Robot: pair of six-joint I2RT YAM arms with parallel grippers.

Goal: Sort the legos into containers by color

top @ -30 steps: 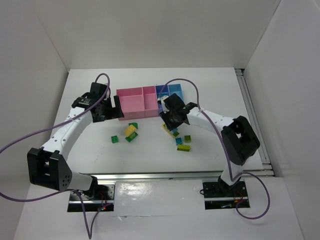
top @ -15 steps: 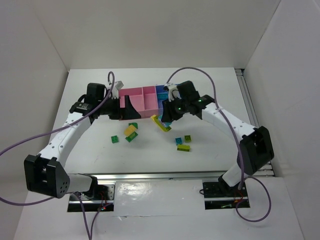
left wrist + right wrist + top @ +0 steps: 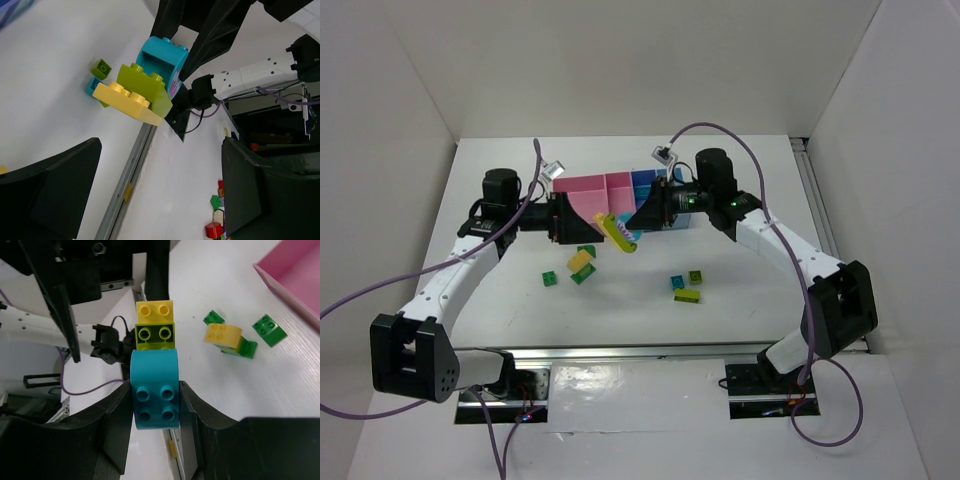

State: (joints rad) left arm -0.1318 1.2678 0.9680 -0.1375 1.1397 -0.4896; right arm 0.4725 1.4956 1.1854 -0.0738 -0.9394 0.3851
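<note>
My right gripper [image 3: 638, 220] is shut on a cyan brick [image 3: 154, 390] that carries a lime brick [image 3: 155, 336] and a yellow brick [image 3: 154, 311] stuck end to end. It holds this stack [image 3: 615, 232] in the air in front of the bins [image 3: 582, 192]. My left gripper [image 3: 570, 220] is open and empty, facing the stack from the left, a short gap away. The stack [image 3: 142, 82] shows ahead in the left wrist view, beyond the left gripper [image 3: 155, 192]. Loose bricks lie on the table: yellow [image 3: 581, 260], dark green [image 3: 586, 250], cyan [image 3: 677, 282], lime [image 3: 686, 295].
The row of pink and blue bins stands at the back centre, its blue end [image 3: 642, 180] partly hidden by my right arm. A small green brick [image 3: 550, 279] lies at front left and another [image 3: 695, 276] at front right. A metal rail [image 3: 830, 250] runs along the table's right edge.
My right gripper has lifted the cyan-lime-yellow stack off the table and carried it left and up. My left gripper has swung round to face it.
</note>
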